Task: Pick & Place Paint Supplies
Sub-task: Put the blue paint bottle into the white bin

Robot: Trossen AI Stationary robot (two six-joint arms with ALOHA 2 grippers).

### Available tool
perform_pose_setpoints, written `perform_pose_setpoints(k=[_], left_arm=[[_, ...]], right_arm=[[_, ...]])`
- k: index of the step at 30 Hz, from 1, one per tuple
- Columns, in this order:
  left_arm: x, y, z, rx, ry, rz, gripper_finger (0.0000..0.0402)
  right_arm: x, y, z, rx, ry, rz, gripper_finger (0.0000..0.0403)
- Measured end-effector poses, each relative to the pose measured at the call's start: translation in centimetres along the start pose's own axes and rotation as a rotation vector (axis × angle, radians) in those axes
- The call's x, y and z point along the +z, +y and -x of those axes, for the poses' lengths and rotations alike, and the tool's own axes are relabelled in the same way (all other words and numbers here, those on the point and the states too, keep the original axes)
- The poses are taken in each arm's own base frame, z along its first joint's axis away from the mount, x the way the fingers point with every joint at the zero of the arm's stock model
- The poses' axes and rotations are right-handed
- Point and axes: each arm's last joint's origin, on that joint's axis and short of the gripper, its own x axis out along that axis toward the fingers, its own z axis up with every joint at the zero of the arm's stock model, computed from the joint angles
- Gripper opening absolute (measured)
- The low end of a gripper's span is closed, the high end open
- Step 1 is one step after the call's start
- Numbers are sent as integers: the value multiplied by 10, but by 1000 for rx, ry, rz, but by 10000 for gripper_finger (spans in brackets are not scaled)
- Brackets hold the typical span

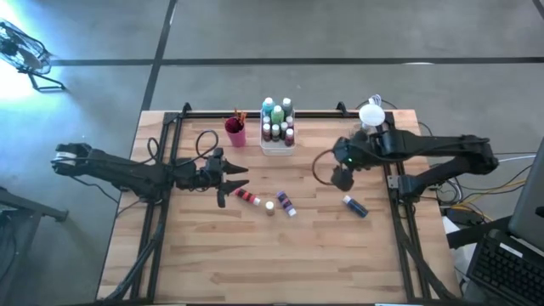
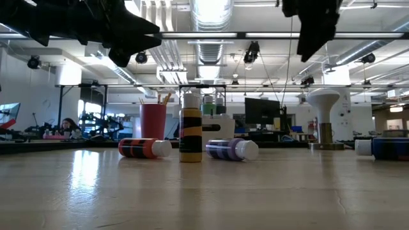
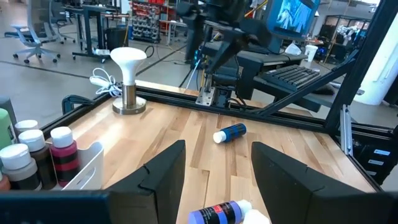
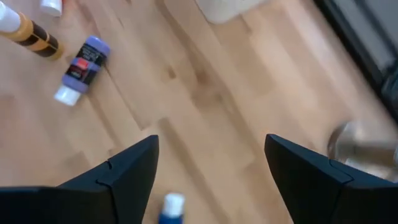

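Note:
Four paint bottles sit loose on the table's middle. A red one [image 1: 246, 196] and a purple one [image 1: 286, 203] lie on their sides, and a yellow one with black bands [image 2: 190, 135] stands upright between them. A blue one [image 1: 354, 205] lies farther right. My left gripper [image 1: 233, 182] hovers level and open just left of the red bottle, nothing between its fingers [image 3: 163, 177]. My right gripper [image 1: 342, 180] hangs open above the table, pointing steeply down, just above and left of the blue bottle [image 4: 169, 208]. Brushes stand in the magenta cup [image 1: 235, 132].
A translucent tray [image 1: 278, 146] holding several capped bottles stands at the far middle, next to the cup. A white mushroom-shaped stand [image 1: 371, 115] sits at the far right corner. Black frame rails run along the table's left, right and far edges. Bare wood lies toward the near edge.

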Motion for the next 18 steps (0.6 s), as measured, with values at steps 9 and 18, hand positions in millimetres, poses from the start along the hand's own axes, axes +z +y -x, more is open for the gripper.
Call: perform_pose_setpoints(k=[9, 18], left_arm=[[0, 0, 0, -1, -1, 2, 190], [0, 0, 0, 0, -1, 19, 190]], right_arm=[[-17, 6, -2, -4, 178, -134, 292], [-4, 16, -53, 83, 481, -101, 260]])
